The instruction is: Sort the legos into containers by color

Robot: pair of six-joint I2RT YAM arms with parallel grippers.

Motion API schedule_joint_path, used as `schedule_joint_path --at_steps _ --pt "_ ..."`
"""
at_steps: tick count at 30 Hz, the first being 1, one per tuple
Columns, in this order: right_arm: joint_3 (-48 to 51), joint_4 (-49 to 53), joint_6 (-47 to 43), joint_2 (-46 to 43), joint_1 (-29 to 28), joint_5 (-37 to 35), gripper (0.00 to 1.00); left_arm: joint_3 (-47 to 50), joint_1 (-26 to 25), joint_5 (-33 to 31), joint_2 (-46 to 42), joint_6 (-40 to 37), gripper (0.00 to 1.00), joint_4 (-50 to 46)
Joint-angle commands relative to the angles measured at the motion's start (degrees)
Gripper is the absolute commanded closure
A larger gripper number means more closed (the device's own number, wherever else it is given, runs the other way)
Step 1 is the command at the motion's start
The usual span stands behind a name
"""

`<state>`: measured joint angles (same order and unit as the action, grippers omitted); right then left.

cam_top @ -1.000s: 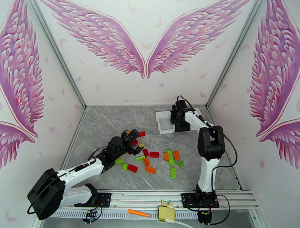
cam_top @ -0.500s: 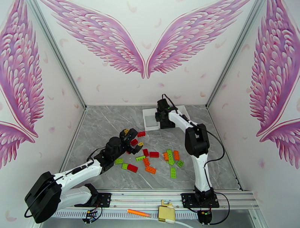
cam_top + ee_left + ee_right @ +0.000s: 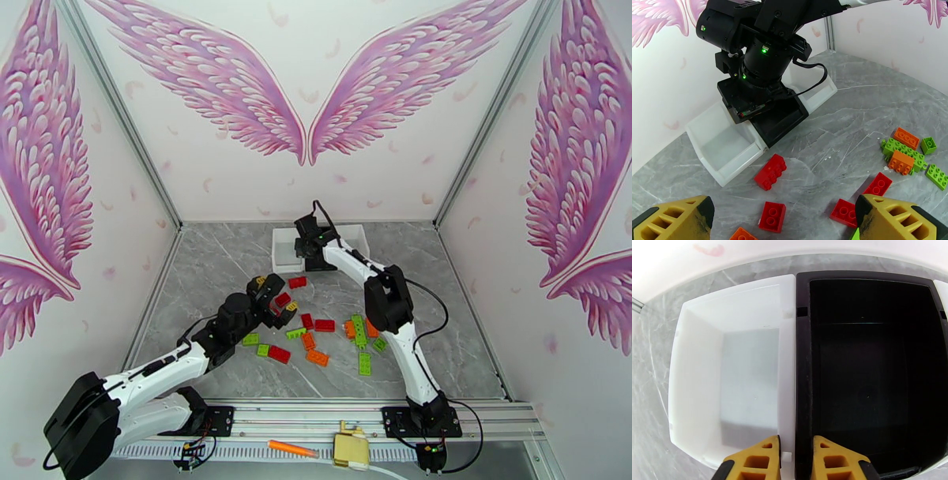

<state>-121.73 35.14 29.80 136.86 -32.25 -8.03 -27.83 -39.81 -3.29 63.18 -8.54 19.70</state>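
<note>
The right end effector is pinched narrow over the containers. Its two yellow fingers straddle the touching walls where the white bin meets the black bin. The white bin lies to the left of the fingers and the black bin to their right. Both look bare inside, though the black one is too dark to be sure. In the left wrist view a second white bin sits on the black bin's far side, partly hidden behind the right arm.

The left end effector stands spread wide over the grey tabletop, holding nothing. The legos lie loose around it. One red brick lies between the two fingers. A second red brick lies just ahead of them, near the front wall of the first white bin. Two more red bricks lie by the right finger. Further ahead and to the right is a cluster of green and orange bricks. The containers stand straight ahead of this end effector, beyond the red bricks.
</note>
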Motion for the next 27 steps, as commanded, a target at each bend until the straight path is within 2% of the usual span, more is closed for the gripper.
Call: schedule_joint_path --at_steps 1,4,6,8,12,16,27 --pt "-1.48 -0.93 -2.15 -1.59 0.25 1.54 0.61 0.71 -0.18 -0.59 -1.23 1.53 0.01 -1.13" --pt "4.0 -2.89 -5.72 -6.81 0.32 2.27 0.36 0.71 -0.18 0.55 -1.04 2.24 0.01 -0.37" --pt "10.9 -5.69 -8.06 -11.71 0.48 2.8 0.24 0.61 -0.18 2.05 -1.12 2.24 0.01 -0.37" --pt "18.4 -8.31 -9.28 -16.44 0.61 2.45 0.18 0.59 -0.18 3.39 -1.3 2.08 0.01 -0.2" --pt "32.65 -11.4 -10.23 -26.38 0.66 0.12 0.15 0.94 -0.09 6.65 -1.58 1.07 0.01 0.23" --pt "43.72 -8.75 -9.98 -34.46 0.69 -2.31 0.15 0.66 -0.09 12.54 -1.35 -0.99 0.01 -0.36" --pt "60.69 3.95 -2.72 -48.63 2.75 1.86 0.19 -4.27 -0.61 26.05 4.17 -1.43 0.01 -2.4"
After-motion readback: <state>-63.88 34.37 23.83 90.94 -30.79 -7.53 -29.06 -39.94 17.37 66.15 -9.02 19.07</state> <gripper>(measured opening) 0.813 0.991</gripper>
